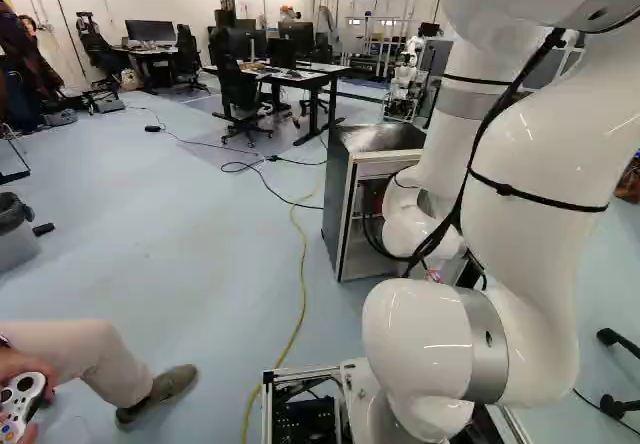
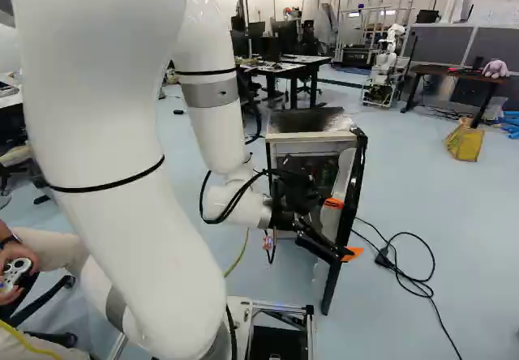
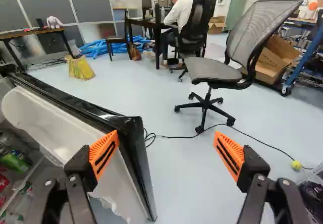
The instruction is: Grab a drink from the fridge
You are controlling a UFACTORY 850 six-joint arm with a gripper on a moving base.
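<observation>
Jaws: spread wide on the gripper (image 3: pixel 166 154), with nothing clasped; one orange pad (image 3: pixel 104 154) by the inner side of the fridge door (image 3: pixel 56 125), contact impossible to confirm, the other out past the door's free edge.
Fridge (image 2: pixel 308 121): upright ahead of the base, right of the middle in the right base view; front towards the near side.
Door: standing open on the fridge's right side, free edge swung to the near side, pale liner facing left.
Drinks: inside the fridge, a green can (image 3: pixel 16 161) and a red can (image 3: pixel 3 181) partly visible; other contents too dark or too cut off to name.
Step in hand: by the look of things, opening the door, with access to the drinks as the aim; no drink in the grip.
Next move: probably a push from the door's inner side, out to the right, for more room; then a turn left towards the cans, jaws kept wide and clear of the liner, before closing on just one.
</observation>
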